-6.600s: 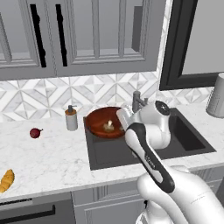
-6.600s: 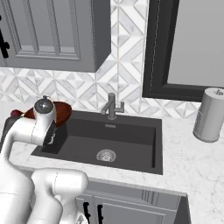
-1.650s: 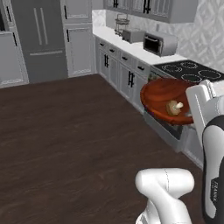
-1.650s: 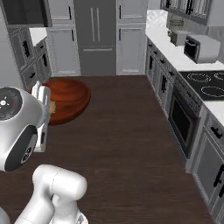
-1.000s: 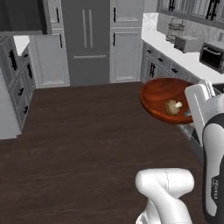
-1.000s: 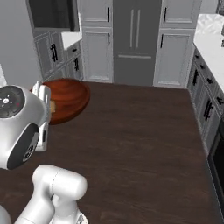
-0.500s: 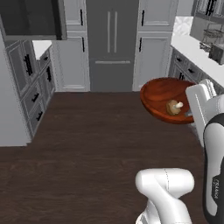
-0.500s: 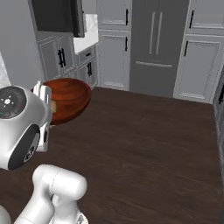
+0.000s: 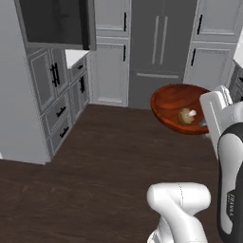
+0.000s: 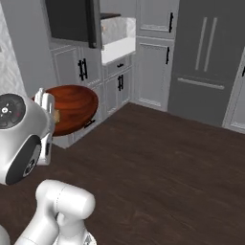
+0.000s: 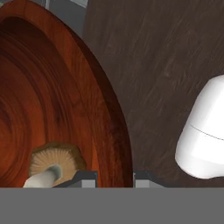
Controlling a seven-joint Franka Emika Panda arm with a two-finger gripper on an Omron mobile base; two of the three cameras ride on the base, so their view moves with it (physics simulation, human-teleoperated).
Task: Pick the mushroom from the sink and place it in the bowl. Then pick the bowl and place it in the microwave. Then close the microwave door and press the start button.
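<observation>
Left base view: we look forward from behind-left at the bowl (image 9: 179, 110), fridge (image 9: 160, 47) far | right base view: behind-right, same bowl, floor | hand view: close along bowl rim, down at floor (image 11: 153, 57)

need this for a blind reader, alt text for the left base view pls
The white arm's end effector carries the reddish-brown bowl with the mushroom inside, above a dark wood floor, facing grey cabinets and a fridge.

A small tan mushroom with a pale stem (image 11: 52, 165) lies inside the wide reddish-brown wooden bowl (image 11: 39, 100), just beside the fingers (image 11: 85, 178). The fingers straddle the bowl's rim, one inside, one outside. Dark wood floor (image 11: 162, 65) lies beyond the outer finger.
</observation>
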